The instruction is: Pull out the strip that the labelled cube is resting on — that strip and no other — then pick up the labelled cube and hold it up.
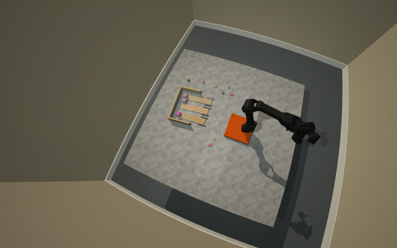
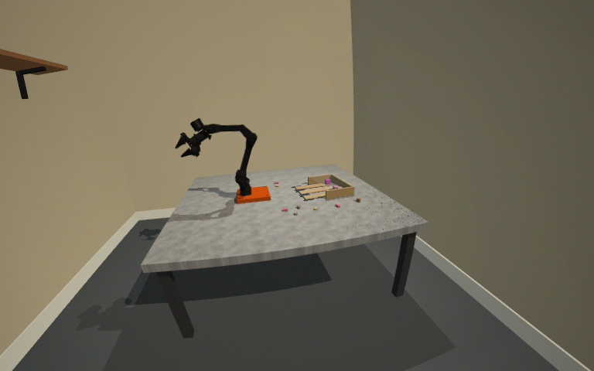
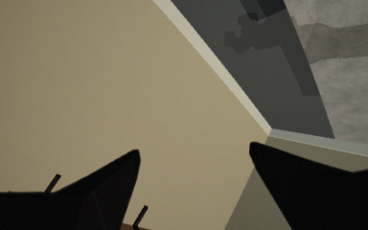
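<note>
The tool [image 1: 305,140] [image 2: 179,151] [image 3: 195,151] is released, its fingers spread wide w/ nothing btwn them. It hangs in the air past the counter [image 1: 204,175] [image 2: 262,236] [image 3: 345,86] edge, on the opp. side of the orange base plate [image 1: 234,133] [image 2: 260,193] from the wooden three-sided enclosure [image 1: 174,103] [image 2: 340,192]. The black arm [image 1: 270,110] [image 2: 227,127] arches up & over to it.

Three wooden strips lie side by side, their inner ends in the encl. & outer ends out its open side: a plain strip [image 1: 200,100], a zigzag strip [image 1: 194,109] in the mid., & another plain strip [image 1: 192,118]. A magenta cube [image 1: 178,113] [image 2: 327,181] sits at the inner end of the latter. Two paler pink cubes, one [image 1: 184,95] nr the encl. corner & one [image 1: 183,99] just beside it, sit nr the inner ends of the other two.

The labelled cube is one of these three in the encl., but the labels are too small to read, so can't tell which, nor which strip is under it. Small colored bits lie on the counter outside the encl.
</note>
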Controlling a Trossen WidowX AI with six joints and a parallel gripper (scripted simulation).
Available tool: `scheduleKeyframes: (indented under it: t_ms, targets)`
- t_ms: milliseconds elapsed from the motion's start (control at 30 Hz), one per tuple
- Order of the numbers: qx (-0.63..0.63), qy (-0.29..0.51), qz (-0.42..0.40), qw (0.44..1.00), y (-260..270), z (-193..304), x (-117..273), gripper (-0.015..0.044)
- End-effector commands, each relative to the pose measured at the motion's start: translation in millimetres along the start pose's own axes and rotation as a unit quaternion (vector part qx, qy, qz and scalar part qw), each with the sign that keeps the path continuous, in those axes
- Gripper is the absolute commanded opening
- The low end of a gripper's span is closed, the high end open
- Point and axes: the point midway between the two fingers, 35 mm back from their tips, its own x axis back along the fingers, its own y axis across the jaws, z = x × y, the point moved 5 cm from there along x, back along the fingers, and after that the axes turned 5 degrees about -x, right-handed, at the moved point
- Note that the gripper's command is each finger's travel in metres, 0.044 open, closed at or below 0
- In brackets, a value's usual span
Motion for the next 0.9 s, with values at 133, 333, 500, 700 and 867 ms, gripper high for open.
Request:
scheduleKeyframes:
  t_ms: [133, 333, 500, 700, 867]
  targets:
    - [0.022, -0.032, -0.038, 0.999, 16.1, -20.3, 10.3, 0.04]
    - [0.072, -0.126, -0.123, 0.982, 52.2, -74.8, 47.2, 0.04]
    - [0.098, -0.208, -0.175, 0.957, 72.0, -118.5, 84.9, 0.04]
    - [0.117, -0.346, -0.226, 0.903, 82.3, -180.5, 152.5, 0.04]
    - [0.119, -0.462, -0.241, 0.845, 72.1, -223.3, 215.7, 0.04]
